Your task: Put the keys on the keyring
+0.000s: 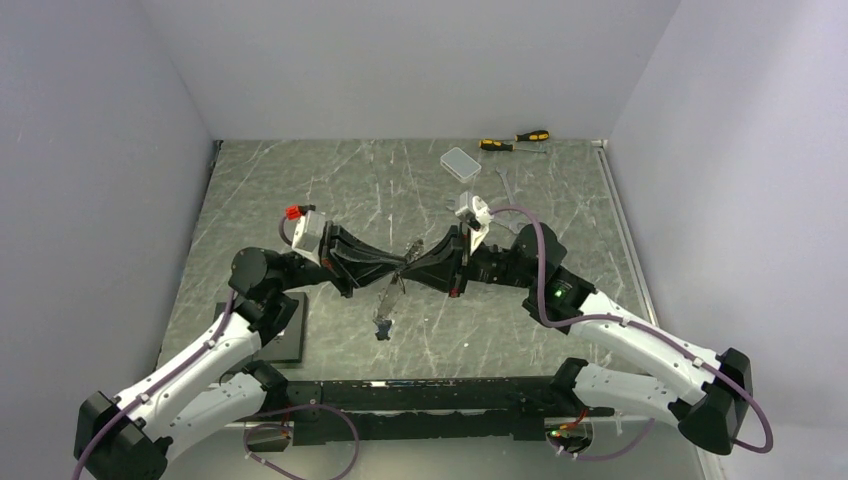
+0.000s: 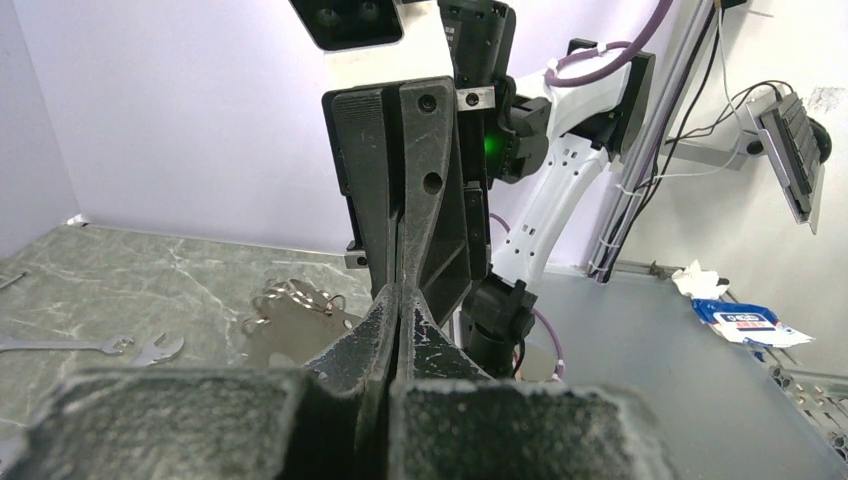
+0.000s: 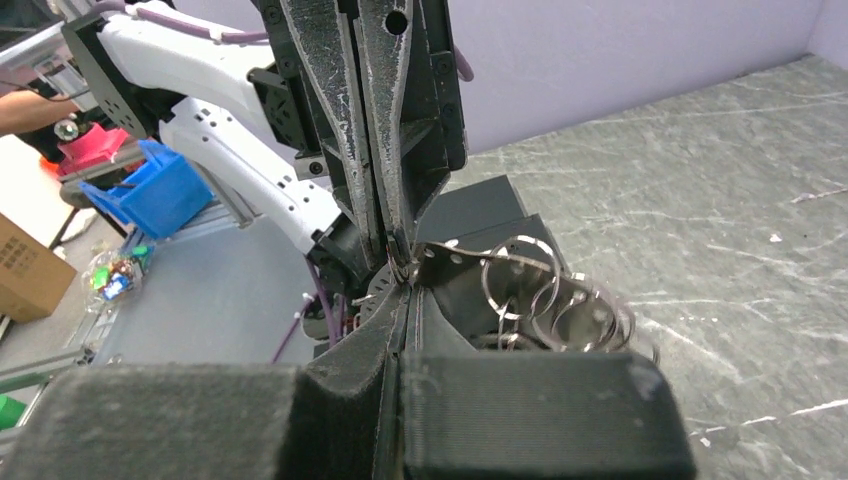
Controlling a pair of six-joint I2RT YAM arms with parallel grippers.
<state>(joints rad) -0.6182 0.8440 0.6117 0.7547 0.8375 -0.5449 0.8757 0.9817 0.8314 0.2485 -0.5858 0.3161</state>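
Box lay upper centre, contents unclear. Both arms reached inward; left gripper and right gripper met tip-to-tip mid-frame, both pinched shut on the keyring, keys dangling below.

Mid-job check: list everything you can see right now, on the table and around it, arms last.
keyring bunch: one cluster, silver wire rings on a flat metal tab, aloft mid-table where the gripper tips meet
keys: count unclear, dark, dangling under the bunch
wrenches: at least two, silver, flat on the table
screwdrivers: two, yellow-black, far edge
plastic box: one, clear, near the screwdrivers
black pad: one, under the left arm
blue bin: one, off the table
wipes packet: one, white-blue, off the table
table: one, grey marbled
left gripper: shut, pinching the tab's edge
right gripper: shut, tip at the same tab, grip unclear
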